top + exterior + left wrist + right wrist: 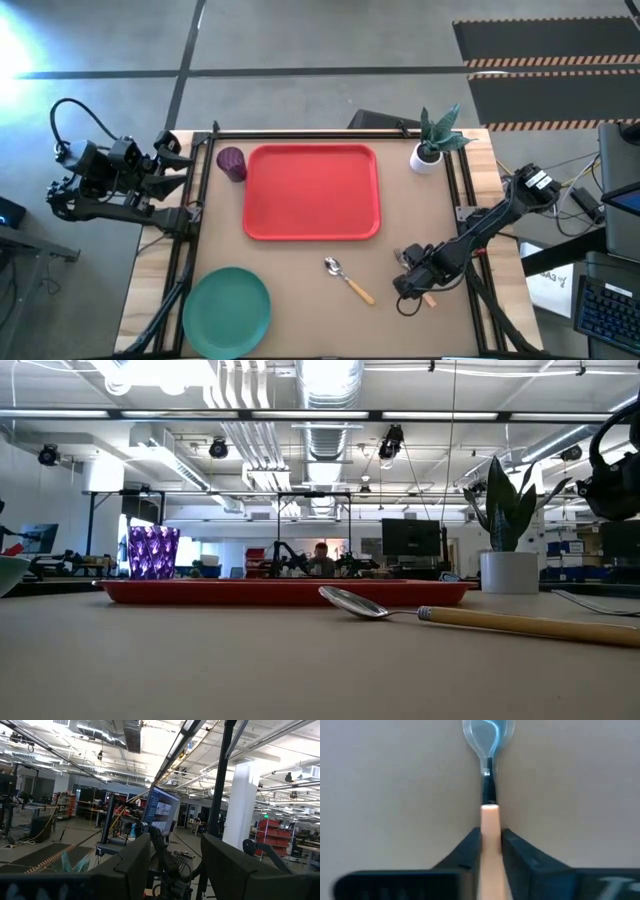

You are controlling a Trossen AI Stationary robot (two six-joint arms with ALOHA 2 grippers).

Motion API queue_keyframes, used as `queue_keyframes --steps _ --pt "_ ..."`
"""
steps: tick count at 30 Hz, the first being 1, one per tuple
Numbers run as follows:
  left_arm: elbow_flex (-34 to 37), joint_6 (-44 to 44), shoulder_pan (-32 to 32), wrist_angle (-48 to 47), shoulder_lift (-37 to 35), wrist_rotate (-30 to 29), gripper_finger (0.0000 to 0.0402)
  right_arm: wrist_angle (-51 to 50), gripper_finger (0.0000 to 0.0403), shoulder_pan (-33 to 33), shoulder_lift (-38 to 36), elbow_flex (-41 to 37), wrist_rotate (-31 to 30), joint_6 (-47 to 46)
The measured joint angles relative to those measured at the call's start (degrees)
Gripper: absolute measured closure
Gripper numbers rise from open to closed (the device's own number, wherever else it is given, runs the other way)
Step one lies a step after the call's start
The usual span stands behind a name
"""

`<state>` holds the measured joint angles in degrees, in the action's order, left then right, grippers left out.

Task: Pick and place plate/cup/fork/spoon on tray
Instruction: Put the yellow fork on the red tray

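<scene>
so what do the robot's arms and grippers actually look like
Both arms are dark, near-black jointed links. The left arm trails a looping black cable; the right arm carries a white-labelled block near its base. Each gripper has two flat, dark, wedge-shaped fingers.

The left arm waits folded at the table's left edge, held level, its tool (pixel 178 163) pointing inward with the fingers (pixel 131 866) spread wide. The right arm reaches from the table's right edge, stretched low toward the near side. Its tool (pixel 412 286) is down at the table, fingers (pixel 469 851) closed on the fork (pixel 489 817) handle.
</scene>
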<state>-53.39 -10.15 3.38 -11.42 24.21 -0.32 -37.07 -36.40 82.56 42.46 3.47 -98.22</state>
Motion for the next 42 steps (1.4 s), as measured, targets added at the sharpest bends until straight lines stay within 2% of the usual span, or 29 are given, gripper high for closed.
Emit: queue_keyframes --steps 7,9,11,16,19,24,27,30,36,42 --pt "0.0 0.0 0.0 0.1 0.0 0.0 0.0242 1.2 0.0373 0.0 0.0 -0.7 -1.9 -0.4" --pt "0.0 0.0 0.0 0.3 0.0 0.0 0.0242 1.9 0.0373 0.0 -0.1 -0.7 -4.8 -2.3" --pt "0.0 0.0 0.0 0.3 0.0 0.0 0.0242 2.5 0.0373 0.1 -0.1 0.2 -11.3 -4.7" --pt "0.0 0.0 0.0 0.3 0.0 0.0 0.0242 3.9 0.0373 1.5 0.0 5.9 -36.1 -8.0" --pt "0.0 0.0 0.0 0.3 0.0 0.0 0.0242 3.0 0.0373 4.5 0.1 10.9 -41.8 -1.7" --pt "0.0 0.0 0.0 0.2 0.0 0.0 0.0242 2.8 0.0373 13.0 0.0 19.3 -42.0 15.7" --pt "0.0 0.0 0.0 0.2 0.0 0.0 0.0242 1.8 0.0373 19.9 0.0 21.4 -42.4 24.6" --pt "0.0 0.0 0.0 0.2 0.0 0.0 0.0242 0.9 0.0373 26.8 0.0 22.1 -42.3 29.6" --pt "0.0 -0.1 0.0 0.0 -0.4 0.1 0.0242 3.6 0.0373 37.4 0.1 17.8 -32.4 32.1" --pt "0.0 -0.1 0.0 0.1 -0.5 0.1 0.0242 8.2 0.0373 38.2 0.1 11.6 -31.0 27.1"
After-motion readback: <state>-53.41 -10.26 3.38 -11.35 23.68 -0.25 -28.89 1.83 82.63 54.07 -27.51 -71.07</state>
